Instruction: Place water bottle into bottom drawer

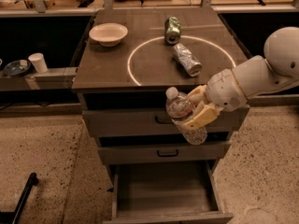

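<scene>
Gripper (191, 109) sits in front of the cabinet, level with the top drawer (121, 123) front and right of centre, up in the air. Its tan fingers (202, 119) are pinched on the water bottle (186, 120), one above the body and one below, so we read it as clamped on the bottle. The bottle is tilted. Its white cap points up and left, near the front edge of the cabinet top (107, 66). Its base points down and right, and in our view it overlaps the gap between the top drawer and the middle drawer (135, 154). It touches nothing but the fingers. The white arm (254, 76) comes in from the right edge.

Bottom drawer (161, 190) is pulled out under the other two, and its inside is flat and bare. We see the bottle above it, a bit right of its middle and well apart from it, not in the drawer yet. Both upper drawers are closed, each with a black handle.

On the cabinet top:
- white bowl (108, 33) at back left
- green can (172, 29) at the back, on the line of the white ring (129, 59)
- crushed silver can (186, 59) lying inside the ring, near the green one

Off to the left, lower down, a white cup (37, 62) stands beside a dark dish (15, 68). Speckled floor (42, 162) surrounds the cabinet.
</scene>
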{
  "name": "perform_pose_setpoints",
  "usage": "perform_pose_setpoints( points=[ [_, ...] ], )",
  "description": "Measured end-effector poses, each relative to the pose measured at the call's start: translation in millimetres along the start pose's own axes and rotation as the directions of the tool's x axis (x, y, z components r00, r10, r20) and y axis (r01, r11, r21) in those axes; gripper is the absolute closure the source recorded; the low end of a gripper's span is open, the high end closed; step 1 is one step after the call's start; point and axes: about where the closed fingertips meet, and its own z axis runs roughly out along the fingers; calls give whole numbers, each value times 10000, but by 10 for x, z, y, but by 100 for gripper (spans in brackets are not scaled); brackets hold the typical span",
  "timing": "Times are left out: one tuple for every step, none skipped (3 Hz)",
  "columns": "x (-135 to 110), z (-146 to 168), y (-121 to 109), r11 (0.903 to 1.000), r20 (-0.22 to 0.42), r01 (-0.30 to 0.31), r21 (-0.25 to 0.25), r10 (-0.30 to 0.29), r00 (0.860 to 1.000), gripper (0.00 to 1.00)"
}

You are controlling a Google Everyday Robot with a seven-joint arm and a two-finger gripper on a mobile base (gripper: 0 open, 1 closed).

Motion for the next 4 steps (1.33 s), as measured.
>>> perform_pose_setpoints(
  points=[
    [80, 228, 0, 9998, 1261, -67, -162, 86, 9920, 100],
    [270, 780, 104, 9985, 4188, -527, -161, 546, 9065, 100],
    [507, 1363, 298, 9966, 5997, -792, -237, 776, 7965, 100],
    [864, 1835, 424, 9920, 6969, -1106, -605, 1213, 7068, 100]
  ],
)
